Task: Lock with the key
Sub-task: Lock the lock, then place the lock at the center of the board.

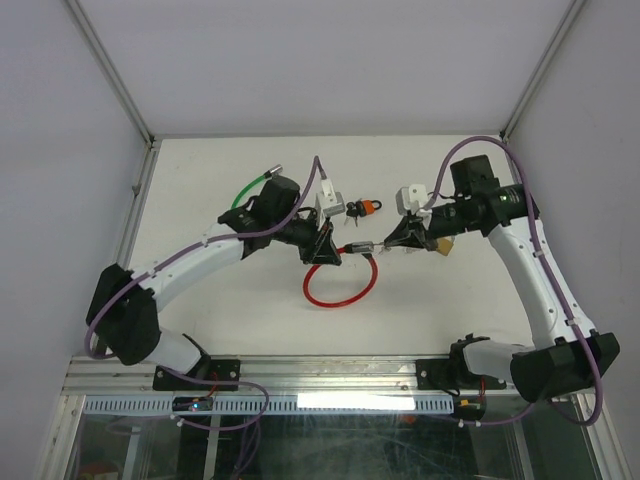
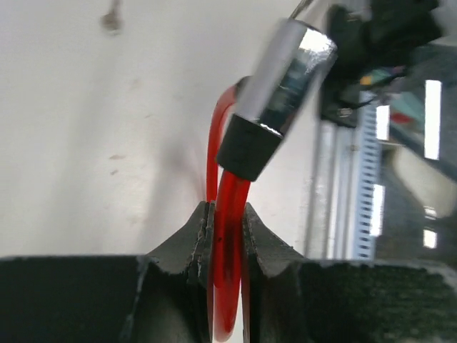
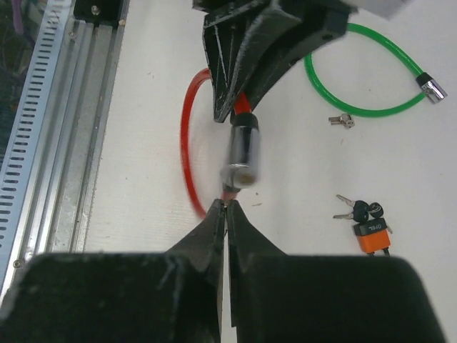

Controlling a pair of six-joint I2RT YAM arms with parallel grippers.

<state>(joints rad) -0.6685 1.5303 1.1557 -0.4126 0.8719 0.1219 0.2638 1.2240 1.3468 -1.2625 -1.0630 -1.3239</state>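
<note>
Nearest me, the red cable (image 3: 184,136) hangs in a loop above the table. My left gripper (image 2: 227,211) is clamped on it just below the silver barrel (image 2: 285,78). My right gripper (image 3: 226,209) is pinched closed at the barrel's end, on what I cannot tell. Farther off, the keys (image 3: 357,211) lie beside the orange padlock (image 3: 371,237).
</note>
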